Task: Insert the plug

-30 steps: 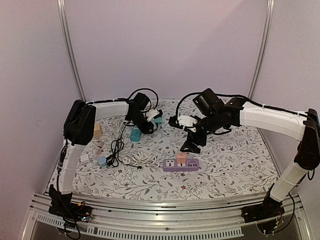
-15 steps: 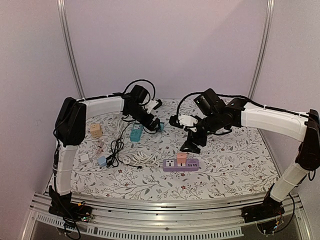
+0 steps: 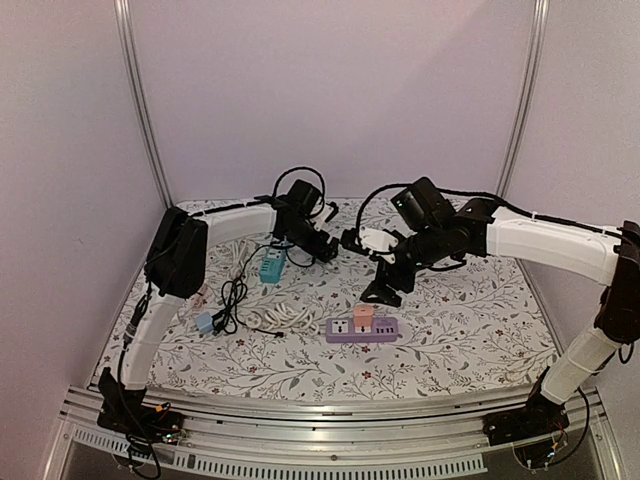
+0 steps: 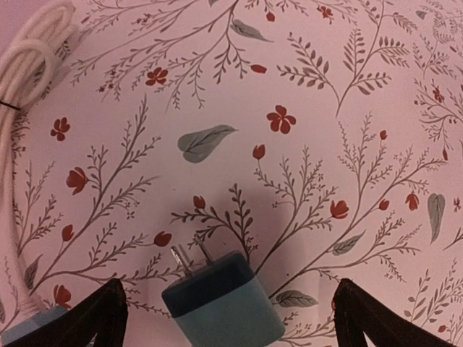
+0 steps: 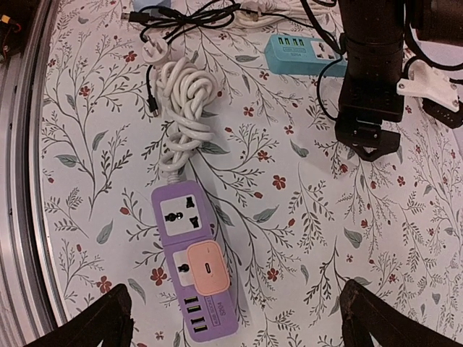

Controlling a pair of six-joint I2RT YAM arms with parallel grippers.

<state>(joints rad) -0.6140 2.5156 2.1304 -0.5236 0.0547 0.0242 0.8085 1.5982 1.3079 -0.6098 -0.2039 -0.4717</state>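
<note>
A blue plug (image 4: 221, 300) with two metal prongs lies on the floral cloth, prongs pointing away from the camera. My left gripper (image 4: 231, 325) stands open around it, with neither of its fingers (image 4: 94, 322) touching it. In the top view the left gripper (image 3: 322, 248) is at the far middle of the table. The purple power strip (image 5: 189, 238) lies below my open right gripper (image 5: 235, 322), a pink plug (image 5: 208, 267) seated in its second socket; its first socket is free. In the top view the right gripper (image 3: 383, 291) hovers just behind the strip (image 3: 362, 330).
A teal power strip (image 3: 272, 266) lies beside the left gripper. The purple strip's coiled white cord (image 5: 184, 108) and black cables (image 3: 233, 300) lie left of centre, with a pale blue adapter (image 3: 205, 322). Metal rails run along the near edge.
My left gripper has opened and let go of the blue plug, and its arm has swung right toward the far middle. The right arm has stayed put.
</note>
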